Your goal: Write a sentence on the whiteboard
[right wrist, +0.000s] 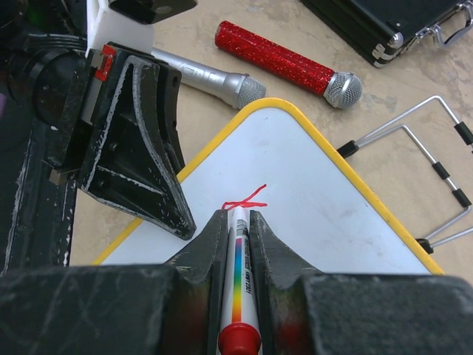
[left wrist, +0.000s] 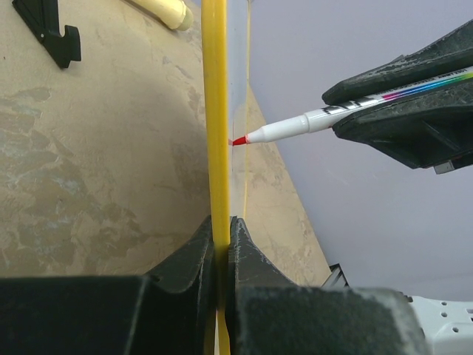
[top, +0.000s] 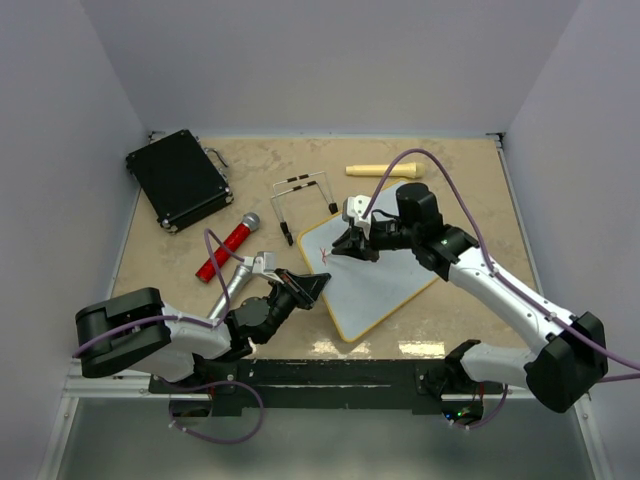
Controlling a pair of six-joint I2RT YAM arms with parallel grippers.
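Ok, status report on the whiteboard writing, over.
Left hand shut on whiteboard edge. Right hand shut on marker, tip touching whiteboard. Only a few red strokes written. Nothing blocking the writing surface.

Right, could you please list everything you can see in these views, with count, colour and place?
whiteboard: one, white, yellow frame, table centre
red marks: one short scribble, red, on whiteboard at marker tip
marker: one, white, rainbow barrel, in right tool
black case: one, black, far left
red microphone: one, red, left of whiteboard
silver microphone: one, silver, beside red one
wire stand: one, silver, beyond whiteboard
cream cylinder: one, cream, far side
table: one, tan
left tool: black, shut on whiteboard edge
right tool: black, shut on marker
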